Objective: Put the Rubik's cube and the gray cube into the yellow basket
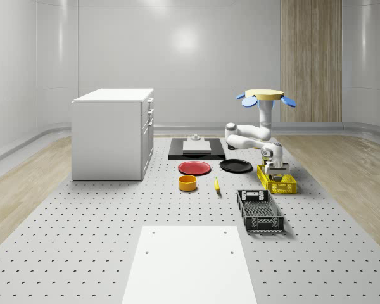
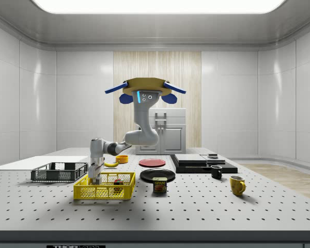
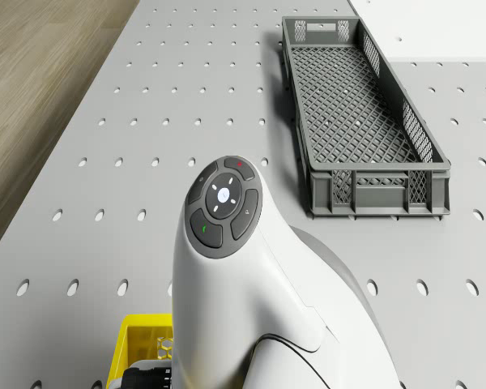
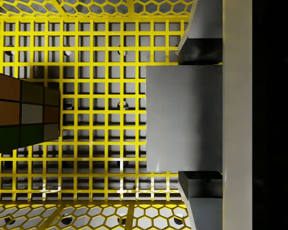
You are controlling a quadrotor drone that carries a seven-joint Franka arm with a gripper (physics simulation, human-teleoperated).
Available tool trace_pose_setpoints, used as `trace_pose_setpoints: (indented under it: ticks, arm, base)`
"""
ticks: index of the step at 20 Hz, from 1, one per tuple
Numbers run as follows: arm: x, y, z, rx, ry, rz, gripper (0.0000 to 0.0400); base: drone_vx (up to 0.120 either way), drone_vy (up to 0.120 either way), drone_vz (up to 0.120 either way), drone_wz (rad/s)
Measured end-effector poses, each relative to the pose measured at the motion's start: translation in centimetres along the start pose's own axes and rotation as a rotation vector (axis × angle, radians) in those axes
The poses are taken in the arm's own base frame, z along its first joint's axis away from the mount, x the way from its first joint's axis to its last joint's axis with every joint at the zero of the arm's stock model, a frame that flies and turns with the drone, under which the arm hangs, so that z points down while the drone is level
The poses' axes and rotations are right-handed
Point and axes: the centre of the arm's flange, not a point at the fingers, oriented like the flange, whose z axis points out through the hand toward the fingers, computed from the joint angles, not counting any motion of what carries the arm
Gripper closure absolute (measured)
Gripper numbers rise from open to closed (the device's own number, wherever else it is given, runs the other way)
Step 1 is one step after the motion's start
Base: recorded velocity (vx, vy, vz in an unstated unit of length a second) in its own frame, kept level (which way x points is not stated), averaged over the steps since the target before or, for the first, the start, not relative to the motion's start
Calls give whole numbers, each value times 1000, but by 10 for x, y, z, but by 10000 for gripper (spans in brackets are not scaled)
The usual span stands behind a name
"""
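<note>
The drone hovers above the table with its arm folded down so that the pincer reaches inside the yellow basket — a posture that suits lowering a load onto the mesh floor rather than dropping it from height. In the wrist view the two fingers close on opposite faces of the gray cube, narrowed just to its width, and the cube hangs low over the basket floor, inside the walls. Beside the pincer, a little apart from the held cube, the Rubik's cube already lies on the mesh. By count: one yellow basket, one gray cube, one Rubik's cube — so, as I judge it, only the release is left. One dark gray crate stands well apart from the pincer.
</note>
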Motion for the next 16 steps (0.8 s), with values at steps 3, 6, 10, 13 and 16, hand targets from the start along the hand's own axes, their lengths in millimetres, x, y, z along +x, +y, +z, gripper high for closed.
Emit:
trace_pose_setpoints:
  ticks: [3,6,10,13,16]
  arm:
    - [0,0,-4,0,0,0,43]
    - [0,0,-14,0,0,0,20]
    - [0,0,-27,0,0,0,7]
    - [0,0,-33,0,0,0,4]
    - [0,0,-36,0,0,0,2]
  base:
    - [0,0,0,0]
    - [0,0,0,0]
    - [0,0,0,0]
    - [0,0,0,0]
    - [0,0,0,0]
